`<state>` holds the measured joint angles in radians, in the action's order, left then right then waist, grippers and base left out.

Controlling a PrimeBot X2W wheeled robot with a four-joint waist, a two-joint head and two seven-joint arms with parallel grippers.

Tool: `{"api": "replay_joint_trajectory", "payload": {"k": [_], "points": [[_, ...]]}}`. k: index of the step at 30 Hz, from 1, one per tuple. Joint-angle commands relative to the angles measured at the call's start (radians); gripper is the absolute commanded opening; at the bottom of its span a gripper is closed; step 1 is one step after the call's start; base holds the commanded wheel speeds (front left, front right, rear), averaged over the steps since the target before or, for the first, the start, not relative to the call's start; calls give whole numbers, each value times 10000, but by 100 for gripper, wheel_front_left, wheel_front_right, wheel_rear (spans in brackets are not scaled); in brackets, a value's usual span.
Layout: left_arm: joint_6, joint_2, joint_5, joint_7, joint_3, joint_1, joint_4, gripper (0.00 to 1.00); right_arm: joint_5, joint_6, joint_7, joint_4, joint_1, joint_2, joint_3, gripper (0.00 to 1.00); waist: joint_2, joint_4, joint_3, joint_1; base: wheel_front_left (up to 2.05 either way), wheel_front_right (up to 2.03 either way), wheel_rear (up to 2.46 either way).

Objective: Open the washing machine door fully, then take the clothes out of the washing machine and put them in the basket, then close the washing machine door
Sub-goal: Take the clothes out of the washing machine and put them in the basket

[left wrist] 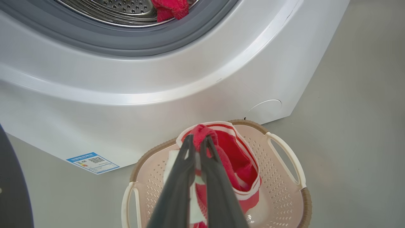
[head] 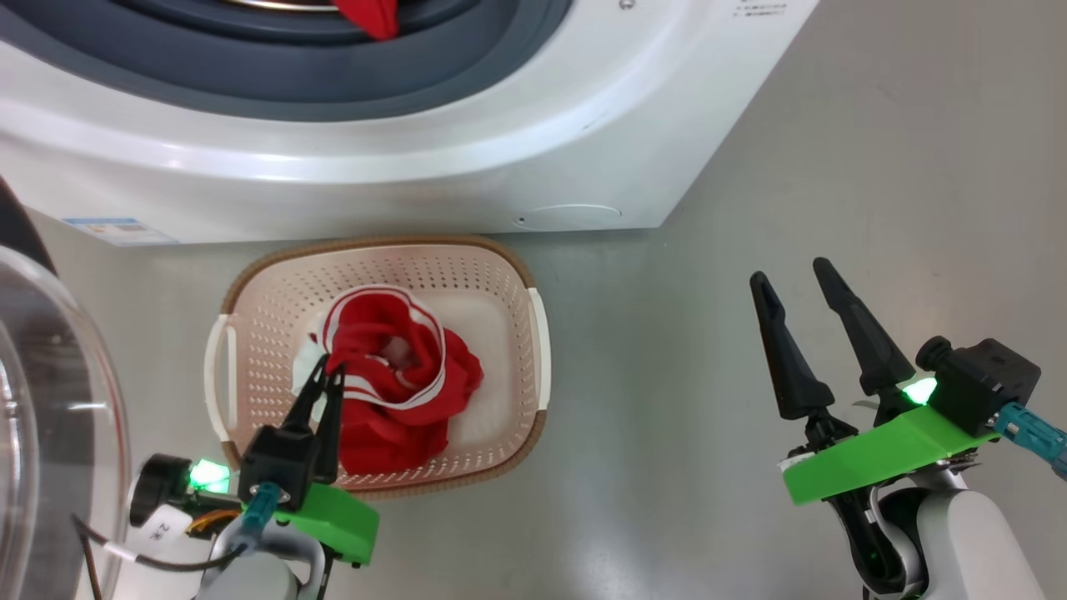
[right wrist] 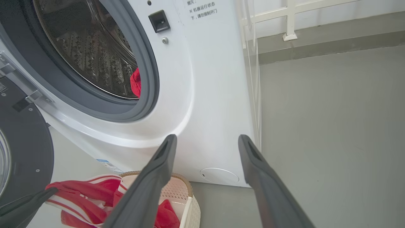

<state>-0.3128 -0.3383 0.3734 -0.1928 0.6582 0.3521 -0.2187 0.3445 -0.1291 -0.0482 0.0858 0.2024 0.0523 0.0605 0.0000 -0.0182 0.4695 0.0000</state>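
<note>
Left gripper (head: 329, 367) narrow on clothes (head: 417, 375) above basket (head: 375, 243), its long axis toward washing machine (head: 417, 167) front; right gripper (head: 790, 273) wide, empty.

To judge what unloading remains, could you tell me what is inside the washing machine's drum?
A bright red piece of fabric lies at the front lip of the perforated steel drum. The grey rubber ring surrounds the drum opening.
</note>
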Motion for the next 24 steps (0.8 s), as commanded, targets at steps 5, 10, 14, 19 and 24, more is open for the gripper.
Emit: {"api": "replay_joint_trajectory", "payload": {"k": [5,10,14,19,24], "points": [[366,25,125,-294,-148,576,-1009,0,-70,-16,-33,239,133,-20,367,100,0,-207,213,0,0,0,0],[740,257,121,-431,-19,1060,-2244,0,-26,-16,-75,199,239,-20,491,100,0,-389,380,0,0,0,0],[982,472,120,-493,62,1495,-3163,0,22,-16,-120,170,323,-20,575,100,0,-548,558,0,0,0,0],[1290,714,186,-553,87,2037,-4339,0,63,-16,-178,148,442,-20,646,100,0,-761,830,0,0,0,0],[1587,903,258,-579,108,2585,-5572,0,94,-16,-238,134,563,-20,704,100,0,-948,1115,0,0,0,0]]}}
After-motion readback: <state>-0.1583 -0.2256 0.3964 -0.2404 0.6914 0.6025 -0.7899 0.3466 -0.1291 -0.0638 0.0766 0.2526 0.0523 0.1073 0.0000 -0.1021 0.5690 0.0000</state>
